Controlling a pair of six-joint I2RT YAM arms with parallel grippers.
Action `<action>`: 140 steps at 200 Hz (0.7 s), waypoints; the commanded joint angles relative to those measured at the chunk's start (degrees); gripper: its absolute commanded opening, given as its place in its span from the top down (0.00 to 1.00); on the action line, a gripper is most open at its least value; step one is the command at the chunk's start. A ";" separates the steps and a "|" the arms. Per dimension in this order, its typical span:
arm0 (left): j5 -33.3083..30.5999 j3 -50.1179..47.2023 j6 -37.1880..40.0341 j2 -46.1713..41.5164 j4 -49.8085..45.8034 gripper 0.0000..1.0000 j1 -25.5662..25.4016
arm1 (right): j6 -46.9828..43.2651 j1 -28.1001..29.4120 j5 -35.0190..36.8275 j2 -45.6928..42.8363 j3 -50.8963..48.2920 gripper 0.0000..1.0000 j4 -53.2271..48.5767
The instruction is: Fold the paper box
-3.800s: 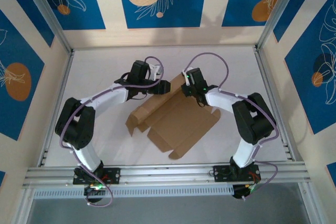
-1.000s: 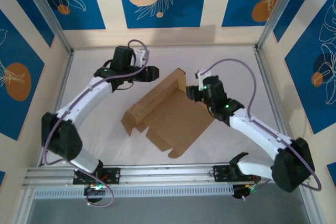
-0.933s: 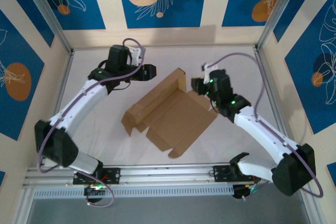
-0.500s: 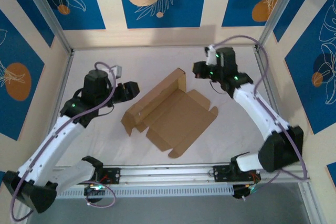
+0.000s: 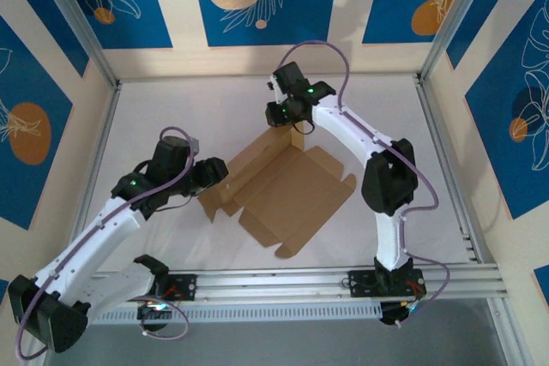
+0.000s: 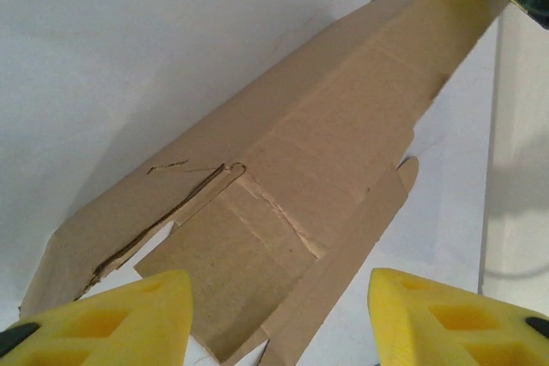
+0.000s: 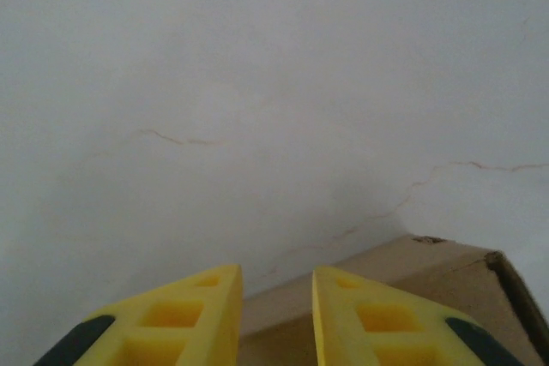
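The left gripper (image 5: 214, 172) is hanging at the box's (image 5: 287, 188) 8 o'clock corner, its yellow fingers (image 6: 129, 315) spread wide. From the wrist, the brown cardboard is running away from between them toward 1 o'clock, with a slot cut showing near the fingertips. I cannot tell whether either finger is touching it. Behind the gripper, the left arm (image 5: 94, 233) is stretching back toward 7 o'clock, down to its base at the near rail.

The right gripper (image 5: 281, 114) is hovering at the box's 12 o'clock corner. Its fingers (image 7: 184, 319) are slightly parted, leaving a slim gap with nothing in it. In that wrist view a cardboard corner (image 7: 412, 297) is peeking out at 5 o'clock, just beside the fingertips, and white table (image 7: 257, 83) is lying beyond them. I cannot say whether they are in contact. The right arm (image 5: 360, 139) is arching back from the gripper toward 5 o'clock and dropping to its base.

The box is sitting in the middle of the white table (image 5: 171, 105), partly folded. One long wall is standing up along its 10 o'clock side, running between the two grippers. The main panel is lying flat and stretching toward 4 o'clock, with small flaps sticking out at 3 and 6 o'clock.
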 commanded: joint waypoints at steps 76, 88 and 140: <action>-0.53 -3.56 -9.76 4.22 11.20 0.41 -0.54 | 3.20 1.47 3.18 0.83 -0.46 0.65 -5.87; -1.20 -3.72 -10.53 5.07 12.56 0.41 -0.61 | 3.47 1.56 3.09 0.39 -1.07 0.65 -5.93; -1.63 -2.86 -11.80 9.01 18.59 0.45 -0.77 | 7.03 1.51 2.89 -2.69 -6.00 0.63 -5.25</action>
